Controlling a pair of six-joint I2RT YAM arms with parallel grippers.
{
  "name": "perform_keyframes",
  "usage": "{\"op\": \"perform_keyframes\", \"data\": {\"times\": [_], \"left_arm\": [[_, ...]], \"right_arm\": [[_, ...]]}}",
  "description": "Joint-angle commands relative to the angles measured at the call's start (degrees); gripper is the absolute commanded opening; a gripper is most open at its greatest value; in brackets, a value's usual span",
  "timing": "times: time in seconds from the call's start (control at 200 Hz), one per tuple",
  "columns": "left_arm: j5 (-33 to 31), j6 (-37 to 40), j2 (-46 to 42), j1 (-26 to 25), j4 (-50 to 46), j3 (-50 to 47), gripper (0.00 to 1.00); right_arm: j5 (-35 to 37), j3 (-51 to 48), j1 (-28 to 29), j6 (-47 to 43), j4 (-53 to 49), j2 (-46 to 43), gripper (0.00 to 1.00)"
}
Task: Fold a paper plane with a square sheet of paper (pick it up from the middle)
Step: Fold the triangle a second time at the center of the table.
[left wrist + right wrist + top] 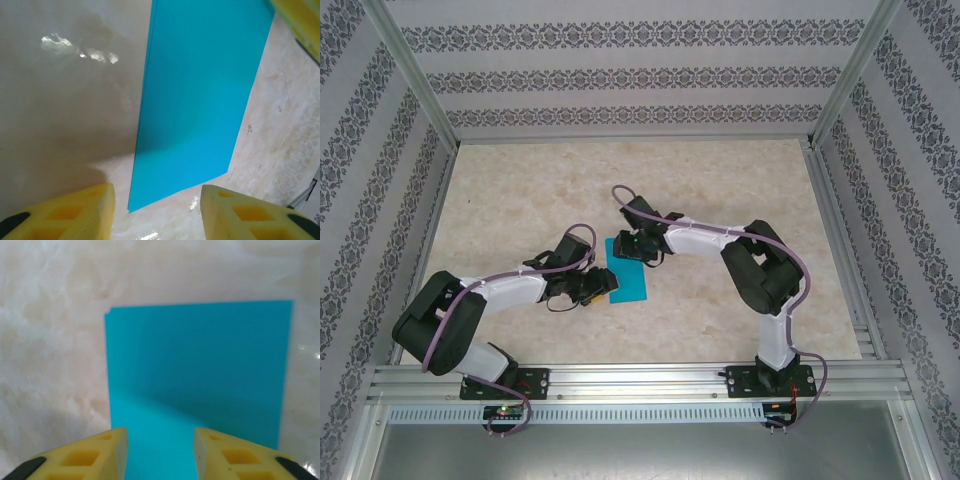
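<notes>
Paper [628,275] flat on table [720,190], near the middle, a cyan rectangle. Left gripper [157,197] low at paper's left edge, fingers apart, clamped on nothing, one corner visible between them. Right gripper [160,440] at far end, fingers likewise apart above the paper; contact unclear.

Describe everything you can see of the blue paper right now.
The paper is plain bright cyan, thin and unmarked, an oblong lying flat on the marbled table. A tiny step at one corner hints at two folded layers. The left pincer straddles an edge and the right pincer is over the paper, both open; contact unclear.
</notes>
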Motion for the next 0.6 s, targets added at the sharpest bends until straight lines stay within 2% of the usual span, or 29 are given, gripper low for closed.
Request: {"op": "perform_keyframes", "data": {"times": [0.0, 0.125, 0.245, 0.43, 0.594], "left_arm": [[-2.9, 0.3, -1.3, -0.2, -3.3, 1.5, 0.43], [-4.3, 0.3, -3.8, 2.5, -5.9, -0.1, 0.35], [-4.1, 0.8, -7.4, 5.6, -7.5, -2.3, 0.32], [-4.1, 2.0, -11.0, 9.0, -10.0, -3.7, 0.30], [-3.6, 2.7, -11.2, 10.1, -10.6, -3.9, 0.30]], "right_arm": [[9.0, 3.4, 3.1, -7.3, -9.2, -1.6, 0.45], [15.6, 5.6, 5.4, -12.0, -13.5, -2.3, 0.55], [18.2, 8.1, 6.9, -15.1, -17.4, -1.0, 0.64], [17.6, 9.6, 9.0, -16.4, -19.1, 1.6, 0.74], [13.6, 10.2, 9.7, -16.7, -18.9, 3.0, 0.80]]}}
